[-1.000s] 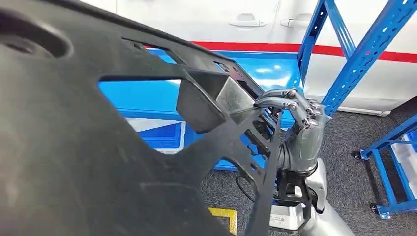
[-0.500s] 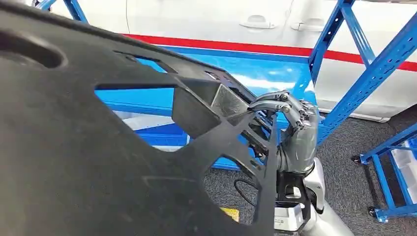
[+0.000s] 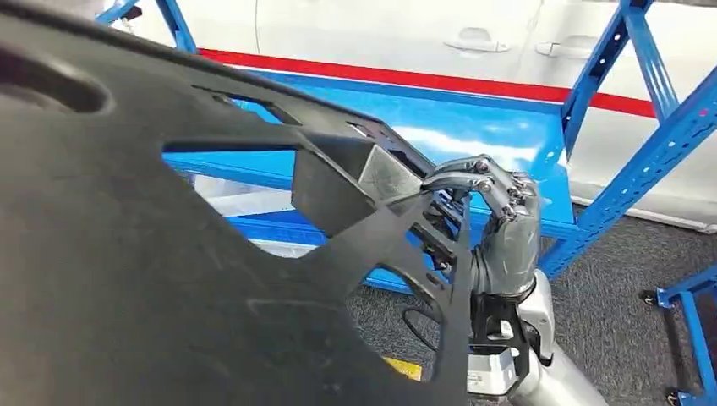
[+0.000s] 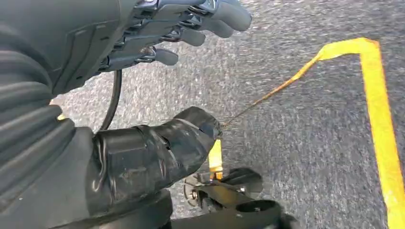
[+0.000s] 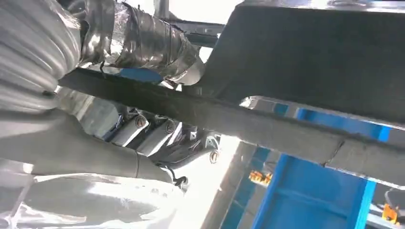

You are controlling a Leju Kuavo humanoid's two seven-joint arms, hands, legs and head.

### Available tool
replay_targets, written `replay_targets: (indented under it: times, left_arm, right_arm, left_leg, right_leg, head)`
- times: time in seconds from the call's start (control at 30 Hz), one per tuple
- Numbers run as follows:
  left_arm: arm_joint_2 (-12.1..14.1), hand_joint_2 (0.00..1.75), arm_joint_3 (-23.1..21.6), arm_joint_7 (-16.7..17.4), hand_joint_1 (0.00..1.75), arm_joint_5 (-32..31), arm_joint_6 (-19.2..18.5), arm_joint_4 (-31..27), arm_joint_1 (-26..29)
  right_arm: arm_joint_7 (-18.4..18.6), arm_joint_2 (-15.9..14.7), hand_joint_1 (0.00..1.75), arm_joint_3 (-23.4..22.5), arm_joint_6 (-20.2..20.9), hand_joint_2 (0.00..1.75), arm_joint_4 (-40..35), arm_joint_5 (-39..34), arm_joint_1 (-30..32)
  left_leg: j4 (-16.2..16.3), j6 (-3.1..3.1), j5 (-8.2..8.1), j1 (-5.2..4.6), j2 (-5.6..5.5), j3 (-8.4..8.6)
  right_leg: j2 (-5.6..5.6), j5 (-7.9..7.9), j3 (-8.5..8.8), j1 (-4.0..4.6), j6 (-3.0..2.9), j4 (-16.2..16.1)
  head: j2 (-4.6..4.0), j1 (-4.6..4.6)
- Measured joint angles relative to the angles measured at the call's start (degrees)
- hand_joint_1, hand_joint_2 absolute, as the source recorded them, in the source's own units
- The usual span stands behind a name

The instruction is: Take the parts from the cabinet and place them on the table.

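A large black moulded panel (image 3: 127,279) with cut-outs spreads across the left and middle of the head view, close to the camera. My right hand (image 3: 506,228) grips its right edge, fingers curled over the rim. In the right wrist view the taped thumb (image 5: 143,43) lies on one side of a bar of the panel (image 5: 305,57) and the fingers (image 5: 143,129) on the other. My left hand (image 4: 71,43) hangs over the grey floor with fingers (image 4: 210,14) and thumb (image 4: 157,148) apart and nothing between them.
Behind the panel is a blue rack shelf (image 3: 473,127) with slanted blue uprights (image 3: 651,144). A white car body with a red stripe (image 3: 406,42) stands beyond it. Another blue frame (image 3: 693,321) sits at the right. Yellow tape (image 4: 377,119) marks the grey carpet.
The whole picture has shifted: the rack and car slid right and down, so the camera turned. The panel and my right hand keep the same hold and place in view.
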Motion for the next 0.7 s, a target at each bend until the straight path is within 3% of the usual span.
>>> replay_targets:
  times: [0.03,0.1,0.13,0.17,0.3,0.33,0.37,0.53,0.6,0.63,0.67,0.7]
  left_arm:
    - [0.00,1.75,-0.05,0.00,0.00,0.02,0.00,0.00,0.11]
    - [0.07,1.75,-0.09,-0.28,0.00,0.02,0.02,0.00,0.15]
    - [0.13,1.75,-0.13,-0.42,0.00,-0.04,0.02,0.00,0.05]
    - [0.15,1.75,-0.20,-0.42,0.00,-0.35,0.00,0.00,-0.17]
    - [0.35,1.75,-0.88,0.22,0.00,-2.01,-0.33,0.00,-0.10]
    - [0.42,1.75,-1.01,0.42,0.00,-2.43,-0.37,0.00,0.07]
    - [0.42,1.75,-1.20,0.57,0.00,-2.73,-0.42,0.00,0.03]
    - [0.44,1.75,-1.34,0.77,0.00,-2.93,-0.44,0.00,-0.04]
    - [0.44,1.75,-1.82,1.14,0.00,-3.43,-0.52,0.00,-0.19]
    - [0.46,1.75,-2.54,1.95,0.00,-4.02,-0.70,0.00,-0.13]
    - [0.46,1.75,-3.00,2.10,0.00,-4.22,-0.83,0.00,-0.12]
    - [0.46,1.75,-3.15,2.14,0.00,-4.22,-0.92,0.00,-0.15]
  right_arm:
    - [-0.02,0.00,1.75,0.02,0.00,1.75,0.02,-0.02,0.01]
    - [-0.15,0.02,1.75,0.04,0.00,1.75,0.02,-0.09,0.01]
    - [-0.24,0.07,1.75,0.04,-0.06,1.75,0.02,-0.09,0.00]
    - [-0.28,0.07,1.75,0.04,-0.13,1.75,0.02,-0.07,0.05]
    - [-0.46,0.04,1.75,0.11,-0.66,1.75,-0.26,0.92,0.96]
    - [-0.41,-0.07,1.75,0.11,-0.72,1.75,-0.55,1.27,1.28]
    - [-0.37,-0.07,1.75,0.11,-0.81,1.75,-0.77,1.55,1.58]
    - [-0.33,-0.11,1.75,0.11,-0.87,1.75,-0.88,1.62,1.74]
    - [-0.24,-0.33,1.75,0.11,-0.98,1.75,-1.27,2.04,2.48]
    - [-0.07,-0.57,1.75,0.11,-0.98,1.75,-1.99,2.82,3.93]
    - [0.04,-0.68,1.75,0.11,-0.96,1.75,-2.51,3.26,4.10]
    - [0.13,-0.70,1.75,0.11,-0.94,1.75,-2.67,3.28,4.10]
  left_leg:
    - [-1.33,0.07,1.29,0.00,0.06,0.64]
    - [-9.20,0.50,5.68,-0.07,0.51,4.73]
    - [-15.00,0.98,7.86,-0.28,2.03,7.82]
    - [-16.84,1.32,6.75,-1.08,4.00,8.60]
    - [-17.29,2.37,7.40,-1.35,1.81,8.21]
    - [-18.22,2.96,7.99,-0.60,1.47,8.83]
    - [-18.47,3.18,8.12,-0.68,0.98,8.90]
    - [-18.47,3.21,8.14,-0.69,0.85,8.85]
    - [-18.39,3.45,8.20,-0.78,0.00,8.80]
    - [-18.13,3.59,8.10,-0.94,-1.71,8.79]
    - [-17.48,3.51,7.82,-0.91,-3.42,8.79]
    - [-17.15,3.41,7.61,-0.89,-3.91,8.78]
  right_leg:
    - [-0.50,-0.01,0.01,0.02,0.00,0.00]
    - [-1.32,-0.07,0.09,0.06,0.07,0.00]
    - [-1.81,-0.13,0.22,0.10,0.16,-0.02]
    - [-2.19,-0.18,0.19,0.41,0.36,-0.06]
    - [-3.90,-0.02,0.65,0.47,1.48,-0.71]
    - [-2.70,-0.81,0.35,0.30,1.94,0.00]
    - [-0.72,-2.26,-0.30,0.34,1.94,1.73]
    - [-0.19,-3.35,-1.02,0.32,1.90,3.35]
    - [0.78,-6.49,-3.90,0.41,1.85,9.72]
    - [1.25,-7.28,-7.11,0.52,1.77,15.77]
    - [1.68,-1.66,-3.54,0.42,1.55,7.62]
    - [2.37,0.20,-1.88,0.34,1.47,4.06]
  head:
    - [0.00,-0.02]
    - [0.02,-0.02]
    - [0.00,-0.02]
    - [0.00,0.02]
    - [0.00,0.02]
    - [0.00,0.18]
    - [0.00,0.42]
    - [0.00,0.48]
    - [0.00,0.57]
    - [0.00,0.50]
    - [0.00,0.66]
    - [0.00,0.81]
